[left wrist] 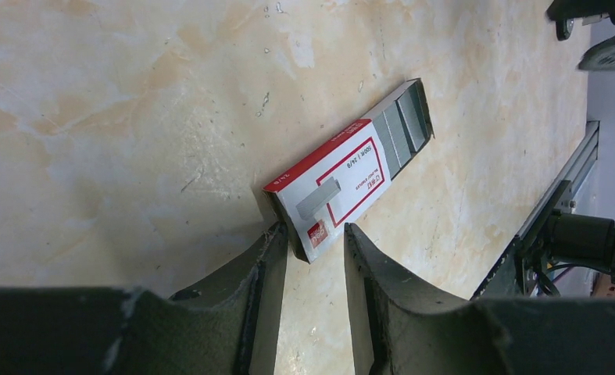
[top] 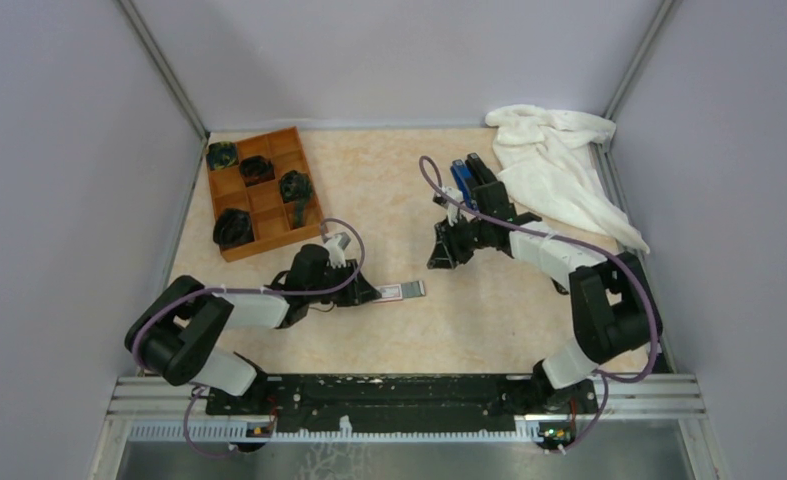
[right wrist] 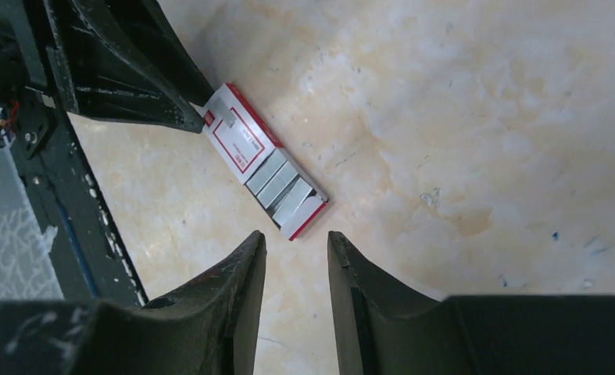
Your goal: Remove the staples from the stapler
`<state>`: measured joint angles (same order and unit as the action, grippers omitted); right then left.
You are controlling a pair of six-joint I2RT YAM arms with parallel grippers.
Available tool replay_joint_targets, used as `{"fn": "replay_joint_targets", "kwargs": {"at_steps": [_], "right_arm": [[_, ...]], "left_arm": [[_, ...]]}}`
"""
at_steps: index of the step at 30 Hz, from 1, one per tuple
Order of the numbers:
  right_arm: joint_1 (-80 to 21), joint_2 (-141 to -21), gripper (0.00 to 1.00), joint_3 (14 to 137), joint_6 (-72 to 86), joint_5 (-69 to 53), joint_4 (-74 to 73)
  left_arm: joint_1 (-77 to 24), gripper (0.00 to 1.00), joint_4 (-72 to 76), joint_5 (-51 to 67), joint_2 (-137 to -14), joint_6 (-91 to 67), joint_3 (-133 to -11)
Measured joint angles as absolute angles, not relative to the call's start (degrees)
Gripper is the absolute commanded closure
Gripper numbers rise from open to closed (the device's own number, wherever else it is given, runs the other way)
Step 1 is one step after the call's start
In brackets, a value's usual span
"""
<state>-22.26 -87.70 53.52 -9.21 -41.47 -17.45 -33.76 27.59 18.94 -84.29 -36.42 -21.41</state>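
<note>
A small white-and-red box (left wrist: 343,176) lies flat on the table with its drawer pulled out, and silvery staples (left wrist: 404,125) lie in strips in the drawer. My left gripper (left wrist: 313,238) is open at the box's closed end. One corner of the box sits just between the fingertips, against the left finger and not clamped. My right gripper (right wrist: 296,242) hovers open and empty just short of the drawer end, where the staples (right wrist: 282,187) show again. A black stapler (top: 482,170) appears to lie beside a blue stapler (top: 462,180) behind the right wrist, partly hidden.
A wooden compartment tray (top: 269,205) holding several dark items stands at the back left. A crumpled white towel (top: 559,165) lies at the back right. Grey walls close in on three sides, and the arms' metal rail (top: 409,395) runs along the near edge.
</note>
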Motion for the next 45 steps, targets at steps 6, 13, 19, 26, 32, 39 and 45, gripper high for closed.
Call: {"fn": "replay_joint_targets", "kwargs": {"at_steps": [6,13,19,26,32,39,45], "right_arm": [[-22.0,-92.1,0.79,49.5,-1.8,-42.8,-15.0],[-22.0,-98.9,0.78,48.6,2.1,-44.2,-13.5],[-22.0,-101.1,0.77,48.6,4.6,-46.5,-11.6],[-22.0,-103.2,0.80,48.6,7.7,-48.9,-8.4],[-22.0,-104.1,0.87,48.6,9.3,-49.9,-7.3],[-22.0,-104.4,0.90,48.6,9.8,-49.4,-7.0],[-22.4,-104.4,0.91,48.7,9.8,-49.0,-6.9]], "left_arm": [[-33.8,0.59,27.9,19.1,-84.2,-36.4,-21.2],[-33.8,0.59,28.1,19.4,-83.7,-36.6,-20.5],[-33.8,0.59,28.2,19.5,-83.7,-36.6,-20.4],[-33.8,0.60,28.2,19.6,-83.7,-36.7,-20.4],[-33.8,0.60,28.2,19.7,-83.7,-36.8,-20.4],[-33.8,0.60,28.1,20.1,-83.7,-36.9,-20.3],[-33.8,0.61,28.1,20.2,-83.7,-36.9,-20.3]]}}
